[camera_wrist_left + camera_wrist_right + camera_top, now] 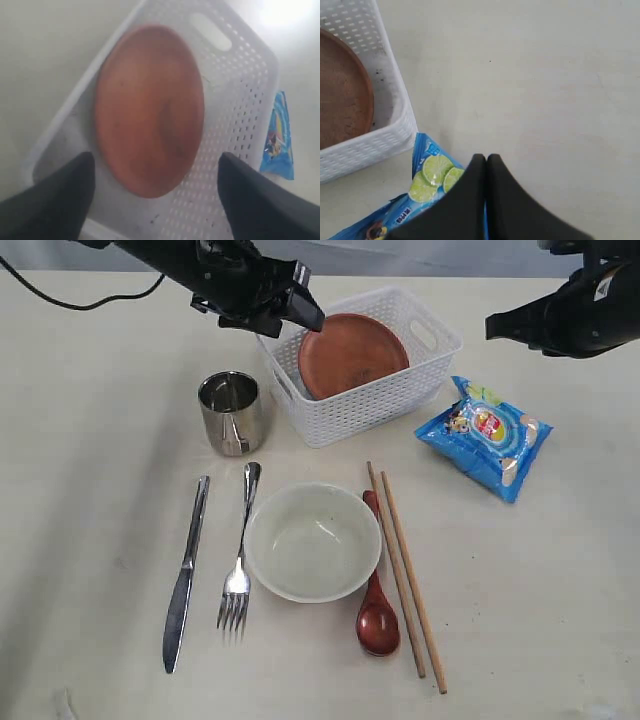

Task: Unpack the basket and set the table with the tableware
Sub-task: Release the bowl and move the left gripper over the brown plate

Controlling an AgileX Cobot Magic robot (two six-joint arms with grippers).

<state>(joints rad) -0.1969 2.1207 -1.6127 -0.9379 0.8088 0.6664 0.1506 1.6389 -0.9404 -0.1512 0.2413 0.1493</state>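
Observation:
The white basket [370, 390] stands at the back of the table [90, 440] with the round brown plate [352, 352] leaning inside it. My left gripper [300, 310] hangs open over the basket's left end; its fingers straddle the plate [150, 105] without touching it, and nothing is held in the left gripper [156, 167]. Laid out in front are the steel cup [231, 412], knife [186, 575], fork [240, 550], cream bowl [313, 540], wooden spoon [377, 610] and two chopsticks [405, 575]. My right gripper [500, 325] hovers shut and empty at the back right.
A blue chip bag [485, 435] lies right of the basket, and the right gripper [486, 160] is above its far end [430, 180]. A black cable [90, 300] runs along the back left of the table.

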